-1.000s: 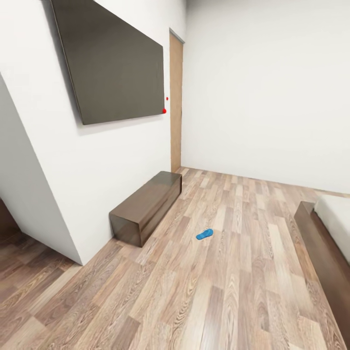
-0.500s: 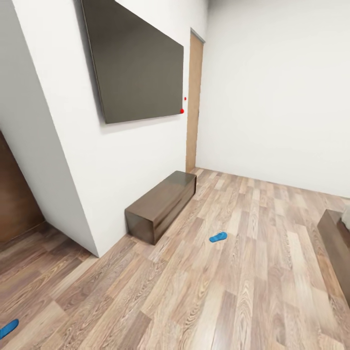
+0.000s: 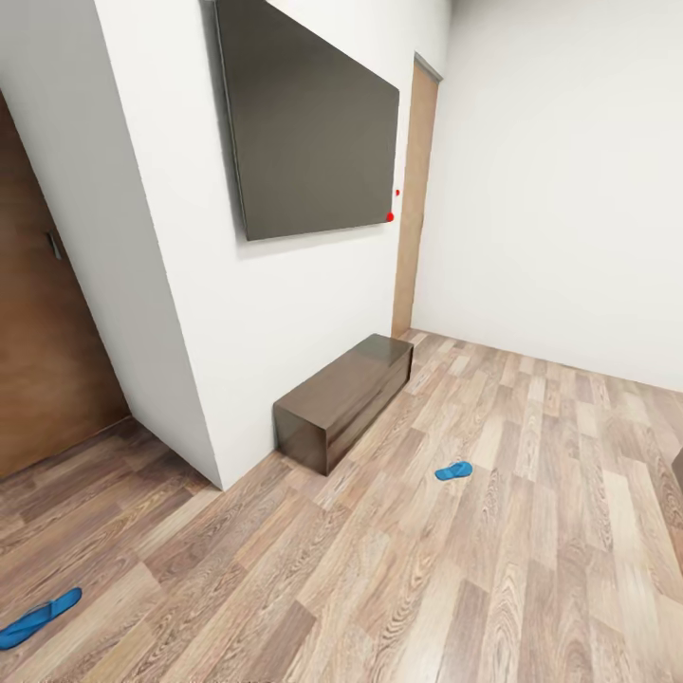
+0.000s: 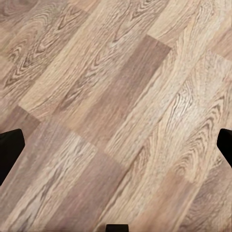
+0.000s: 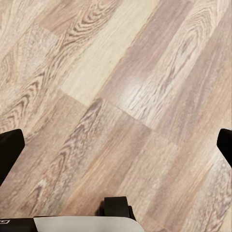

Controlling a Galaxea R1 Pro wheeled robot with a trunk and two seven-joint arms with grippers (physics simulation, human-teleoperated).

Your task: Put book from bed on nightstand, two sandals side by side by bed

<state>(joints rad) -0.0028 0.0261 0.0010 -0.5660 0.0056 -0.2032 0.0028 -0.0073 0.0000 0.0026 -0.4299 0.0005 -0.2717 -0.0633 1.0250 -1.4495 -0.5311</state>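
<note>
Two bright blue sandals lie far apart on the wood-plank floor in the head view. One sandal (image 3: pixel 453 470) is in the middle of the room, right of the long low cabinet. The other sandal (image 3: pixel 38 617) lies at the lower left, near the brown door. A dark sliver of the bed (image 3: pixel 679 467) shows at the right edge. The book and the nightstand are out of view. My left gripper (image 4: pixel 116 147) is open over bare floor, its fingertips (image 4: pixel 9 150) wide apart. My right gripper (image 5: pixel 116 147) is also open above the planks, with nothing between its fingers.
A long low dark cabinet (image 3: pixel 346 398) stands against the white wall under a large dark panel (image 3: pixel 313 133). A white wall corner (image 3: pixel 204 446) juts out at the left, with a brown door (image 3: pixel 47 332) behind it. A tan door (image 3: pixel 415 199) is at the far corner.
The head view has swung left, so everything has shifted right in the picture. The bed has slid almost out of frame and the second sandal now shows fully at the lower left.
</note>
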